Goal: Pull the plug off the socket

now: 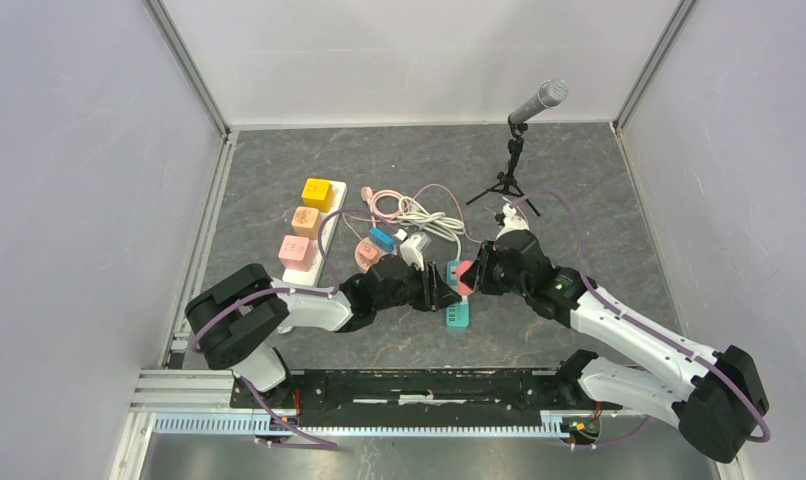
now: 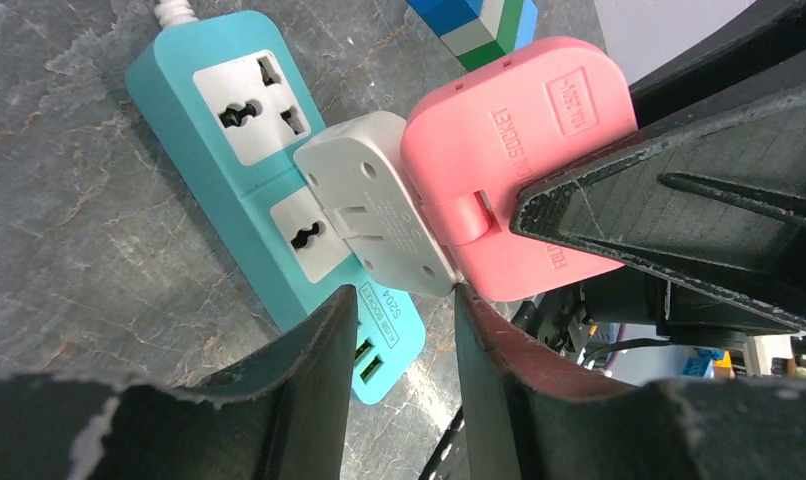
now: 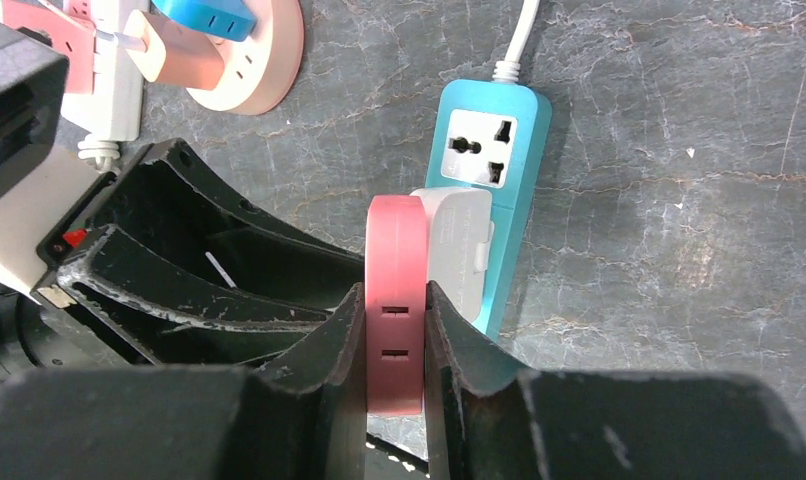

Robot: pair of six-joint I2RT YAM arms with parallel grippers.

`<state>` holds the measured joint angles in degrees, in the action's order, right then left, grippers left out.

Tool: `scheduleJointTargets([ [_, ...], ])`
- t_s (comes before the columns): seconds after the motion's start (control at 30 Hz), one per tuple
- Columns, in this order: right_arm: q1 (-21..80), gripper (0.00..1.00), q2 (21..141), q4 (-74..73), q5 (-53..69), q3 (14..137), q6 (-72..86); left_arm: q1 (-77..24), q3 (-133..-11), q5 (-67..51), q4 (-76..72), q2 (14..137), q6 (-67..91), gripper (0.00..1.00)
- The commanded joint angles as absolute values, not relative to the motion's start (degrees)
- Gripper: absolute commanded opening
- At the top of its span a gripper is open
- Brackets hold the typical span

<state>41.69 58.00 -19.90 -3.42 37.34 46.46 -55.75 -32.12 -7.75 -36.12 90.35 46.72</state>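
Pink plug housing point(image 3: 395, 225) sits clamped between the fingers of the right gripper point(image 3: 395, 300), which we read as closed on its two broad faces. Its white pin block point(image 2: 374, 205) projects from the side of that grip toward the teal power strip point(image 3: 489, 95), over the outlet nearer the strip's USB end. In the left wrist view the pin face is tilted up and away from that outlet. We therefore judge the extraction step to be under way or nearly complete. We cannot tell whether the pins are fully clear.

The left gripper point(image 2: 407, 295) hovers with a narrow gap between its fingers and holds nothing. The corner of the white block lies just ahead of its fingertips, and the strip's USB end shows beneath them. As far as we can tell, it does not pin the strip.

Next move, in our judgement: draw the right gripper straight away from the outlet face with a firm grip. If the strip lifts with it, the left fingers must press the strip down.

Room: the two grippers are nearly touching, so travel toward the left gripper is blocked. Grey table point(image 3: 679, 200) lies on the opposite side of the right gripper, beyond the strip. A white cable point(image 3: 519, 35) leaves the strip's far end.
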Motion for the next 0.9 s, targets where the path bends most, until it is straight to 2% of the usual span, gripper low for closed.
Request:
scheduleJointTargets([
  [0.0, 41.2, 0.00, 56.1, -14.7, -0.2, 36.5, 48.9, -56.0, -32.5, -5.9, -37.8, 92.1, 49.2, 0.46],
  [0.33, 39.4, 0.00, 52.1, -8.8, 3.8, 34.3, 49.4, -56.0, -33.0, 2.0, -28.0, 91.8, 50.4, 0.43],
  [0.87, 37.3, 0.00, 53.7, -12.1, 0.7, 32.6, 48.9, -55.9, -33.8, 1.5, -26.6, 89.1, 48.7, 0.45],
])
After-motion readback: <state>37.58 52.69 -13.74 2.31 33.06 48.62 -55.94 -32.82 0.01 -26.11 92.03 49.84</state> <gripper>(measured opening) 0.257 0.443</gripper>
